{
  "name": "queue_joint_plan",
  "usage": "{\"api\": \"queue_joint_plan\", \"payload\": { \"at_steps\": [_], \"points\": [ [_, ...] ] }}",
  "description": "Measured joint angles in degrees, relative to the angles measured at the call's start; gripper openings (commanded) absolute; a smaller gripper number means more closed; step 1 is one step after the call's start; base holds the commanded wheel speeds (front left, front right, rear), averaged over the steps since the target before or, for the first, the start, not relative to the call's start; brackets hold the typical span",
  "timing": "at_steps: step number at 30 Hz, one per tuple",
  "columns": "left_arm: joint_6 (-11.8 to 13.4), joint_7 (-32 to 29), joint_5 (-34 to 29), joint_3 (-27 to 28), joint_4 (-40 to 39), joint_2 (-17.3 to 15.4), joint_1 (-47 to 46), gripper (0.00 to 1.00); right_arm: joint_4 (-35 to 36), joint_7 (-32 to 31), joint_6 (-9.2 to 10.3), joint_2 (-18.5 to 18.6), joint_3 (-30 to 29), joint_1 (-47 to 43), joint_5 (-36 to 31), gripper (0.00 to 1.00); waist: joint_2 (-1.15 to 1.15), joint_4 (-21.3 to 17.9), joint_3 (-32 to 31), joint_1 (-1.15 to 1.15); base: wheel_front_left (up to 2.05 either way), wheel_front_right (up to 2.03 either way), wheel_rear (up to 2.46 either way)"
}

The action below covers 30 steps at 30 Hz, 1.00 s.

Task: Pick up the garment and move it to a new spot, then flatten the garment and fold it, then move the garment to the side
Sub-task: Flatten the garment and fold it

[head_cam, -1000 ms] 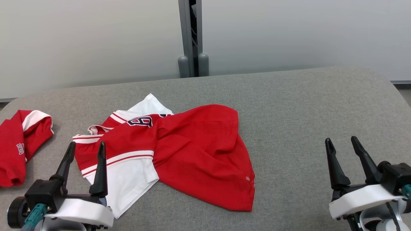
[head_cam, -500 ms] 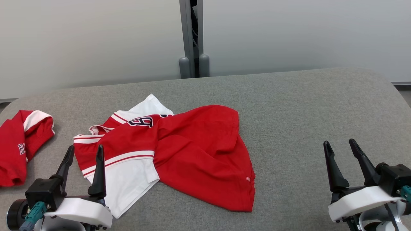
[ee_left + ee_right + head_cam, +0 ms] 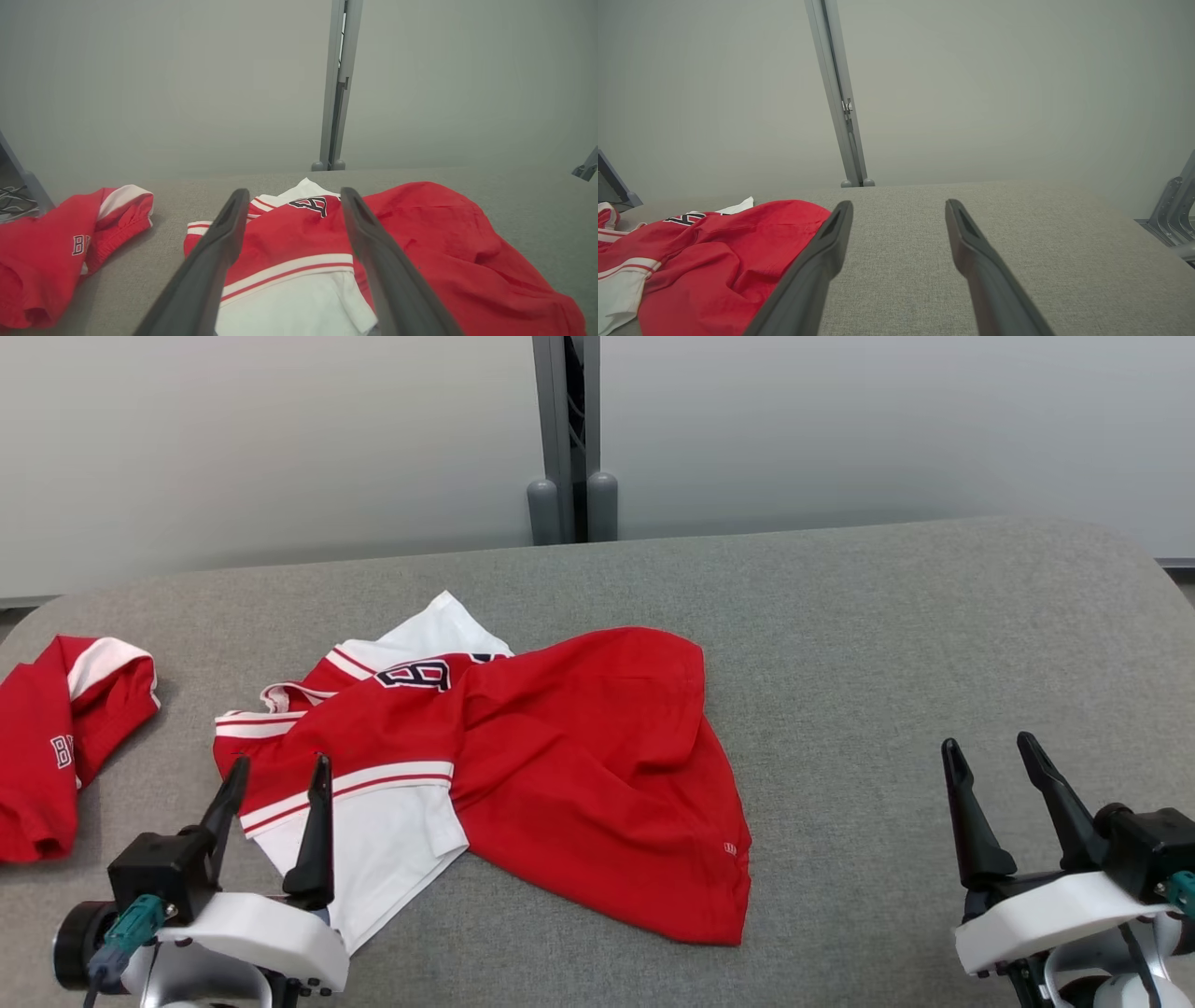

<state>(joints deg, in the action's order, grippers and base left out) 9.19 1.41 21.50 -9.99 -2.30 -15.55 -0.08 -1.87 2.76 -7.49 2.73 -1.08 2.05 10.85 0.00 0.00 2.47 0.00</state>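
A crumpled red and white garment [image 3: 579, 775] with dark lettering lies left of centre on the grey table [image 3: 887, 644]. My left gripper [image 3: 280, 767] hovers open over its white sleeve at the near left, nothing between the fingers. In the left wrist view the garment [image 3: 420, 252] spreads beneath my open left gripper [image 3: 290, 192]. My right gripper [image 3: 988, 745] stands open above bare cloth at the near right, well apart from the garment. The right wrist view shows the garment [image 3: 714, 252] to the left of my open right gripper [image 3: 899, 203].
Another red and white garment [image 3: 47, 747] lies bunched at the table's far left edge, also in the left wrist view [image 3: 56, 252]. A grey post [image 3: 569, 439] stands behind the table against a pale wall. Bare grey surface stretches right of the main garment.
My left gripper has moved only a little over the white sleeve. The head camera has tilted a little, shifting the whole picture. The right gripper has barely moved.
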Motion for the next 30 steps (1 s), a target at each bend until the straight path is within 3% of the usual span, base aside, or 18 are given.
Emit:
{"api": "queue_joint_plan", "payload": {
  "at_steps": [6,21,22,23,24,30],
  "points": [
    [-1.65,-4.01,3.48,-2.11,6.81,2.01,-0.15,1.00,0.02,-0.24,0.00,-0.02,1.52,1.27,-0.04,1.00,0.00,0.72,2.99,0.00,0.00,0.00,0.00],
    [-4.57,-6.10,10.99,-1.25,20.34,5.39,-0.90,0.98,-2.21,0.38,0.00,0.03,3.28,4.61,-0.20,1.00,0.00,2.13,8.93,0.00,0.00,0.00,0.00],
    [-4.70,-6.10,11.01,-1.30,20.63,5.43,-1.32,0.52,-2.29,0.42,0.00,0.00,3.26,4.77,-0.23,1.00,0.00,2.25,9.13,0.00,0.00,0.00,0.00],
    [-5.03,-6.00,11.02,-1.31,20.91,5.46,-1.72,0.16,-2.43,0.62,0.00,-0.01,3.27,4.95,-0.22,1.00,0.00,2.37,9.33,0.00,0.00,0.00,0.00],
    [-5.14,-5.82,11.06,-1.33,21.19,5.46,-1.97,0.00,-2.74,0.63,0.00,-0.01,3.24,5.16,-0.14,1.00,0.00,2.50,9.48,0.00,0.00,0.00,0.00],
    [-6.11,-4.59,11.10,-2.11,21.57,5.58,-3.56,0.00,-6.19,1.46,0.01,0.07,2.63,9.51,2.22,1.00,0.00,3.38,10.45,0.00,0.00,0.00,0.00]
  ]
}}
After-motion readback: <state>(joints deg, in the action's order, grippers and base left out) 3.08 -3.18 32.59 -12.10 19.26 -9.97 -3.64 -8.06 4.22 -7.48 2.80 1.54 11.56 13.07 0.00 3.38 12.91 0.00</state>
